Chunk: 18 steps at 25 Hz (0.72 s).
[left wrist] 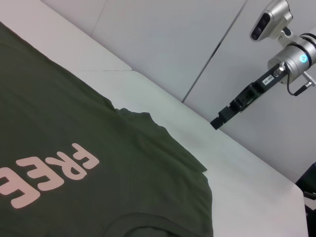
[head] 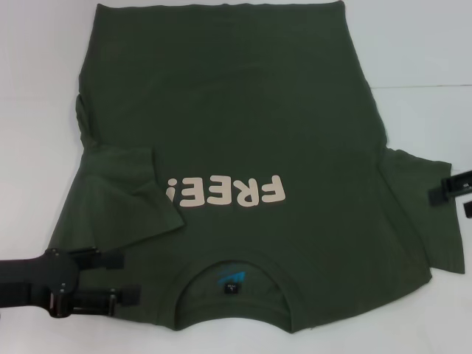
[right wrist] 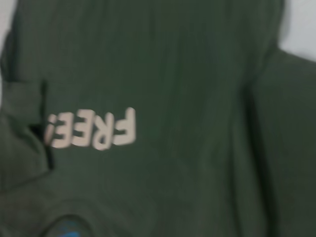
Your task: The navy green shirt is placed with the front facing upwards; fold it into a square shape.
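The navy green shirt (head: 236, 125) lies front up on the white table (head: 420, 44), its collar (head: 232, 291) toward me and the cream "FREE!" lettering (head: 225, 193) upside down. Its left sleeve (head: 125, 195) is folded inward onto the chest, while the right sleeve (head: 420, 217) lies spread out flat. My left gripper (head: 122, 277) is open low over the left shoulder, near the collar. At the outer edge of the right sleeve, my right gripper (head: 453, 199) is open. The right wrist view shows the shirt (right wrist: 197, 74) and its lettering (right wrist: 94, 131) from above.
The far hem of the shirt lies flat on the table. Bare table (left wrist: 247, 177) lies beyond the right sleeve, with grey wall panels (left wrist: 163, 39) behind it. The right arm (left wrist: 286, 54) shows above the table edge in the left wrist view.
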### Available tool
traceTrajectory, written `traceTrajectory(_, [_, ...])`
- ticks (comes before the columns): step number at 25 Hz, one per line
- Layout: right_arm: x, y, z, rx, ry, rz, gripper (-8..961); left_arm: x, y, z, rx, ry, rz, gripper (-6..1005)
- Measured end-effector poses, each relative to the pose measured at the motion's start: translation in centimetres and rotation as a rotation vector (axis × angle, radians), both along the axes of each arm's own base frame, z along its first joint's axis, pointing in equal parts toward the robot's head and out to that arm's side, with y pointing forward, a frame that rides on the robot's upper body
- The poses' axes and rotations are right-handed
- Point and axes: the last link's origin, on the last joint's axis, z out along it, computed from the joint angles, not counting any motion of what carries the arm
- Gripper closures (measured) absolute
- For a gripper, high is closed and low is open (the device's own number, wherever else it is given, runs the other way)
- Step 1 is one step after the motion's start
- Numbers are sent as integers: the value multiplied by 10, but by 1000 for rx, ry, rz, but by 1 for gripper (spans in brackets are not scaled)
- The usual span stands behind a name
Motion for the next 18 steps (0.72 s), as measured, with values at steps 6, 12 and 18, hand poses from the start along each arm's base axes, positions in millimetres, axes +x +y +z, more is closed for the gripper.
traceTrajectory(6, [19, 2, 0, 6, -150, -74, 38, 0, 0, 1, 6, -6, -3, 67])
traceTrajectory(12, [33, 5, -2, 53, -181, -107, 38, -1, 0, 0, 10, -6, 3, 68])
traceTrajectory(18, [45, 5, -15, 56, -171, -138, 37, -1, -1, -1, 13, -9, 6, 69])
